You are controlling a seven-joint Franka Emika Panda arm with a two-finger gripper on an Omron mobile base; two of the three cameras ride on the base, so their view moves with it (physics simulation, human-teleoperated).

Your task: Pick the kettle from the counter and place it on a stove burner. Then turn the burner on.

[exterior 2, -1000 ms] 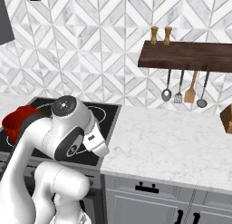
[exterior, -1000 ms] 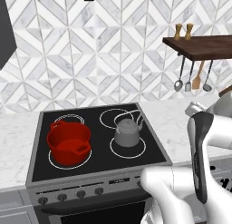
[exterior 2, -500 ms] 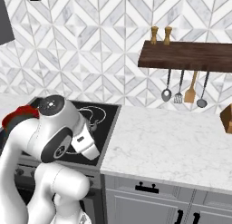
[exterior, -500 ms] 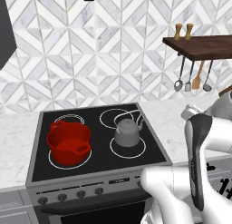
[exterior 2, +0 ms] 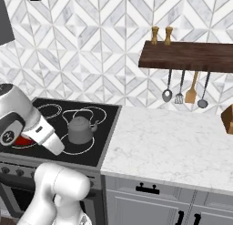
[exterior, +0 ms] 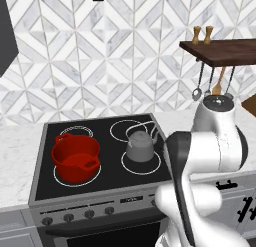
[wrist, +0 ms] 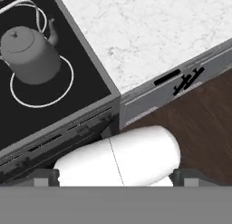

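Observation:
The small grey kettle (exterior: 140,147) (exterior 2: 80,130) (wrist: 29,55) stands upright inside a thin white circle, the front right stove burner (exterior: 151,168) (exterior 2: 89,151) (wrist: 59,88), on the black glass cooktop. The white marble counter (exterior 2: 173,142) (wrist: 149,32) (exterior: 15,151) runs on both sides of the stove. In the hand view my gripper (wrist: 116,177) looks down from above the stove's front right corner. Its fingertips (wrist: 45,175) stand wide apart with nothing between them, well away from the kettle.
A red two-handled pot (exterior: 75,158) sits on the front left burner. Control knobs (exterior: 67,217) line the stove front. A dark wooden shelf (exterior 2: 186,55) with hanging utensils is over the right counter. Grey cabinet fronts with black handles (exterior 2: 148,188) lie below.
My arm has swung to the left in the right base view and now leaves the kettle in sight there. Kettle and red pot have not moved.

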